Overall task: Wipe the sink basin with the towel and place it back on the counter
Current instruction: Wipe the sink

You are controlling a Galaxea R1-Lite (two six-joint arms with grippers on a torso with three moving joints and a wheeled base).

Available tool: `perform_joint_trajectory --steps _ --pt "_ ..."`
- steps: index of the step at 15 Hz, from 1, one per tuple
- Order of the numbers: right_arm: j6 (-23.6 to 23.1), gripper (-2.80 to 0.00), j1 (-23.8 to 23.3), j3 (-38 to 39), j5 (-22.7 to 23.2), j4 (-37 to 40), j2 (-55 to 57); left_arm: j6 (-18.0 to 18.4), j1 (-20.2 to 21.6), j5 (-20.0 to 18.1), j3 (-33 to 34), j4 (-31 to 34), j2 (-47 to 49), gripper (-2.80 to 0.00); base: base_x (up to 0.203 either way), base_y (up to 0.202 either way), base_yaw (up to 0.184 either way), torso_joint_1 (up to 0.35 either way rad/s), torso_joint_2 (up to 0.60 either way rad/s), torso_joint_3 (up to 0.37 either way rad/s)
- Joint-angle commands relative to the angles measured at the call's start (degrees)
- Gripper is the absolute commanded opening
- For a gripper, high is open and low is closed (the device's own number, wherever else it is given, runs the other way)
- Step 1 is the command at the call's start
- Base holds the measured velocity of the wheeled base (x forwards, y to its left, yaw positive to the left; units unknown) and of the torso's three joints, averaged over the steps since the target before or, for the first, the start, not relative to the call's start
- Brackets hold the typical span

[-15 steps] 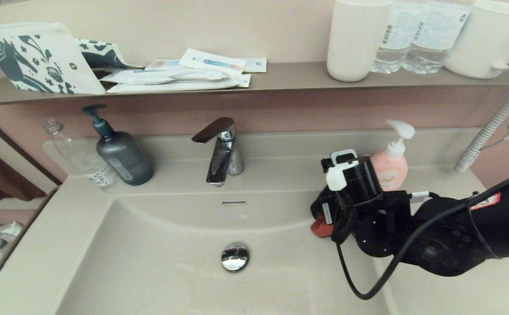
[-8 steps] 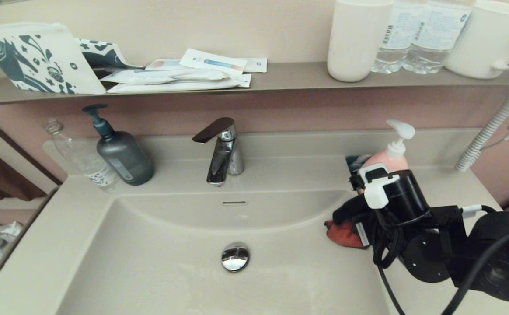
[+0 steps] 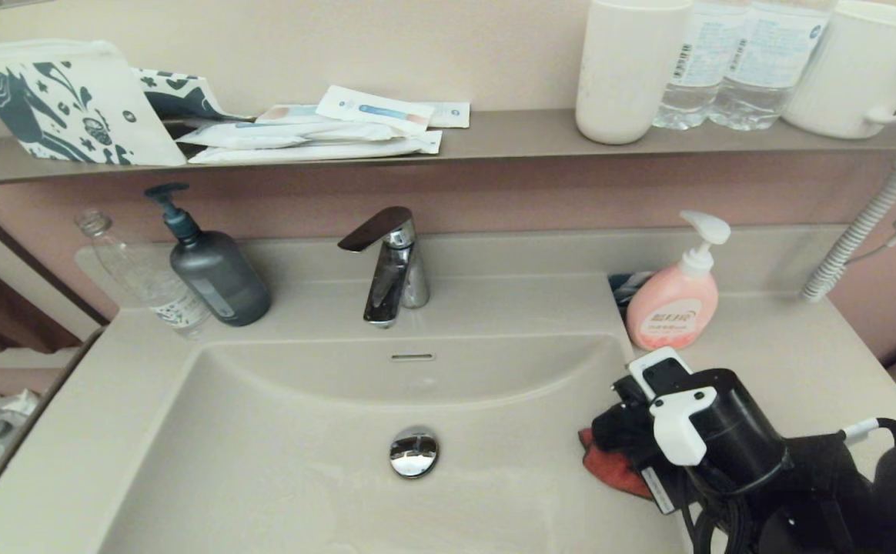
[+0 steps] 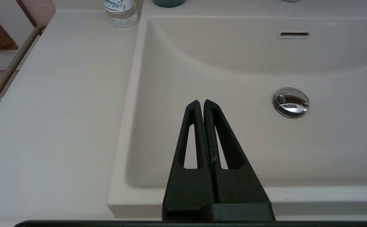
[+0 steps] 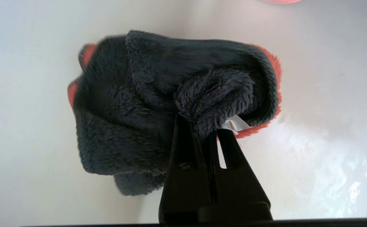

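Head view counts one towel (image 3: 613, 469), one chrome drain plug (image 3: 413, 452), one faucet (image 3: 388, 265), two pump bottles: a grey one (image 3: 215, 273) far left, a pink one (image 3: 675, 304) far right. The right gripper (image 5: 207, 134) reaches in from the near right, clenched on a fold of the towel, which is bunched against the right wall of the sink basin (image 3: 302, 431) just below the counter (image 3: 794, 354). The left gripper (image 4: 201, 105) hovers over the basin's near left edge, fingers pressed together and holding nothing.
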Motion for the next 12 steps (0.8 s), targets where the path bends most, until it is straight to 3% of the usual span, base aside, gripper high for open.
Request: perform_joint_trajectory --steps 1,3,6,10,12 --pt "0.5 -2.80 2.5 0.6 -0.2 1.6 -1.8 0.0 0.0 0.0 0.0 0.0 0.1 -2.80 0.000 0.000 0.000 0.000 0.00 0.000" --pt "3.6 -2.80 6.0 0.8 -0.2 7.3 -3.6 0.0 0.0 0.0 0.0 0.0 0.1 -2.80 0.000 0.000 0.000 0.000 0.00 0.000" --pt "7.8 -2.80 7.5 0.8 -0.1 15.2 -7.3 0.0 0.0 0.0 0.0 0.0 0.1 -2.80 0.000 0.000 0.000 0.000 0.00 0.000" --pt "9.5 -2.80 5.1 1.1 -0.2 20.9 -12.9 0.0 0.0 0.0 0.0 0.0 0.1 -2.80 0.000 0.000 0.000 0.000 0.00 0.000" --pt "9.6 -2.80 1.1 1.6 -0.2 26.3 -17.2 0.0 0.0 0.0 0.0 0.0 0.1 -2.80 0.000 0.000 0.000 0.000 0.00 0.000"
